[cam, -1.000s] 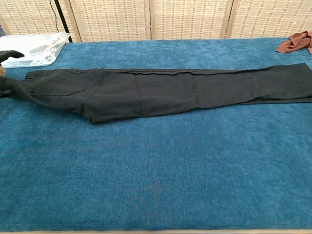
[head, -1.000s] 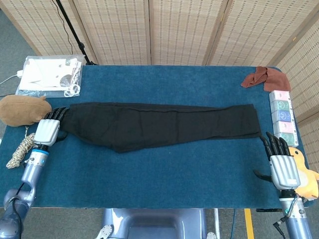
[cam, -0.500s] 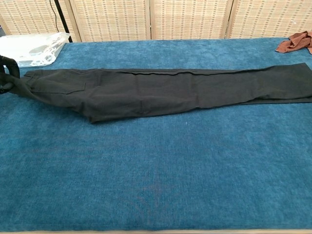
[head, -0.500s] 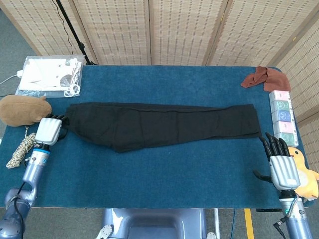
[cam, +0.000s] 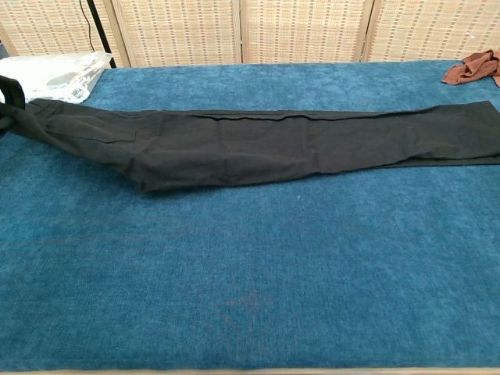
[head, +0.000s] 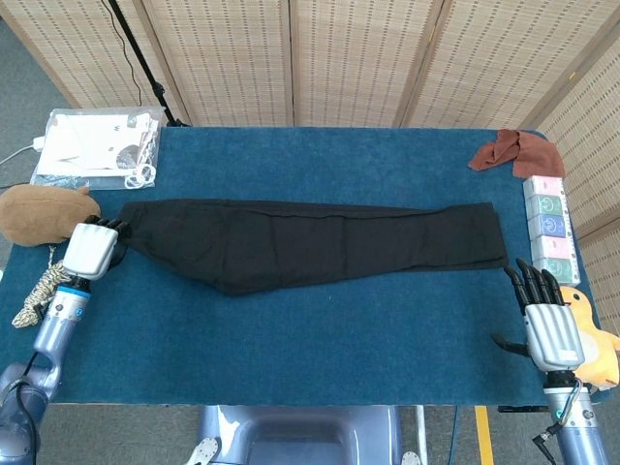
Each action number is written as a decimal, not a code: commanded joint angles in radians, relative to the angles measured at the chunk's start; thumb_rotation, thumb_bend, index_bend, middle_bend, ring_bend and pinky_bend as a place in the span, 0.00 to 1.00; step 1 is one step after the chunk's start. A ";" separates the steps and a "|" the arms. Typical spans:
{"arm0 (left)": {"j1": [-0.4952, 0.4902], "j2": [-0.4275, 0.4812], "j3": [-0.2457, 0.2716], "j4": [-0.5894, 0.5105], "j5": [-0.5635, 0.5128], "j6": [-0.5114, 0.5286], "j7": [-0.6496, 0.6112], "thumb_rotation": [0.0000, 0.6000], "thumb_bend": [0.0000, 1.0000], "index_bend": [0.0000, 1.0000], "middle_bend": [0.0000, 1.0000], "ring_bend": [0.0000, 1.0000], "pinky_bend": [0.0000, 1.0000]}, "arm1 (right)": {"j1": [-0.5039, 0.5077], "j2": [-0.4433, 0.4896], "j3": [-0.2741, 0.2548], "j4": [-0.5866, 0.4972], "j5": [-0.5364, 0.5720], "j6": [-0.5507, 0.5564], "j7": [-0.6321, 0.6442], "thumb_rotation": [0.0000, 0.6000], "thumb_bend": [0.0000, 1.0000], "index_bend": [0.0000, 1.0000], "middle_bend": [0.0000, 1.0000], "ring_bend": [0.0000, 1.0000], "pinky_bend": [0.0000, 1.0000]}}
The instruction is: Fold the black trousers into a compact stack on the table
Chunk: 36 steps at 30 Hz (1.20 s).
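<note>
Trousers [head: 310, 245], black and laid out full length, stretch across the middle of your blue table [head: 320, 339], the waistband end toward your left side and the leg ends toward your right. In the chest view the same trousers [cam: 258, 144] run from the left edge to the right edge of the frame, flat except at the waist end, which is drawn up off the cloth.

Your left hand [head: 92, 249] sits at that waist end, its dark fingers curled onto the fabric, gripping the corner of the waistband. Only a sliver of it shows in the chest view, at the far left edge.

Your right hand [head: 547, 320] hovers near the table's right front edge, well apart from the leg ends; its fingers are spread and it holds nothing.

Around the work you have a brown plush toy [head: 44, 213] and a coil of rope [head: 37, 295] off the left edge, a clear plastic bag [head: 97, 145] with white contents at the far left corner, a rust-coloured cloth [head: 513, 152] at the far right corner, pastel boxes [head: 548, 228] stacked along the right edge, and a yellow duck toy [head: 596, 339] beside your right hand.
</note>
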 commanded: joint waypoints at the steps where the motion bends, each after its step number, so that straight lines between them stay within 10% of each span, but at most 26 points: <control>1: -0.014 0.045 -0.001 -0.009 0.008 0.083 -0.013 1.00 0.63 0.61 0.56 0.56 0.44 | 0.001 -0.001 -0.001 -0.002 -0.001 -0.001 -0.002 1.00 0.03 0.00 0.00 0.00 0.00; 21: 0.012 0.236 -0.004 -0.034 0.023 0.317 -0.033 1.00 0.63 0.61 0.56 0.55 0.44 | 0.005 -0.018 -0.007 -0.010 -0.015 -0.007 -0.024 1.00 0.03 0.00 0.00 0.00 0.00; 36: 0.033 0.363 -0.121 -0.062 -0.081 0.442 -0.137 1.00 0.63 0.62 0.56 0.56 0.44 | 0.005 -0.031 -0.017 -0.023 -0.021 -0.011 -0.048 1.00 0.03 0.00 0.00 0.00 0.00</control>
